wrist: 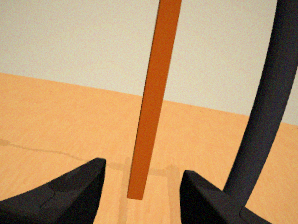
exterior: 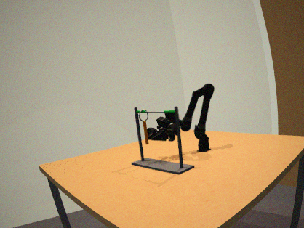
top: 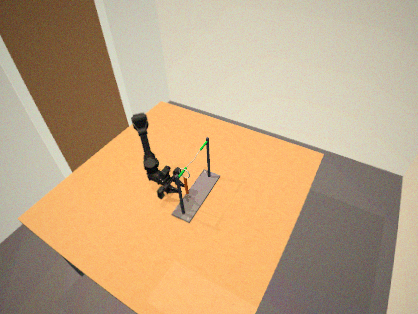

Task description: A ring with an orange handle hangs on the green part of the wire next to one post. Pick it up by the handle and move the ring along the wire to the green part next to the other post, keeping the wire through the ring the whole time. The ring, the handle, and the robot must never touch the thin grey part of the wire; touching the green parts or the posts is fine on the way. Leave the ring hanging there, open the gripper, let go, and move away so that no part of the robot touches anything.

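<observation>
The ring [top: 185, 178] [exterior: 140, 117] hangs on the green part [top: 182, 173] of the wire by one post [top: 182, 202] [exterior: 140, 145] [wrist: 267, 95]. Its orange handle [top: 186, 186] [exterior: 145, 132] [wrist: 153, 100] points down. The other green part [top: 204, 145] [exterior: 169, 112] is at the far post [top: 208, 162] [exterior: 180, 145]. Thin grey wire [top: 195, 157] [exterior: 156, 112] joins them. My gripper [top: 182, 185] [exterior: 148, 133] [wrist: 144, 173] is open, below wire height near the handle. In the wrist view the handle's lower end shows between the fingertips; its exact distance is unclear.
The posts stand on a grey base plate [top: 199, 196] [exterior: 160, 167] on the wooden table [top: 250, 200] [exterior: 109, 181]. The post beside the handle rises close to the right finger in the wrist view. The arm reaches in from the robot's side of the stand.
</observation>
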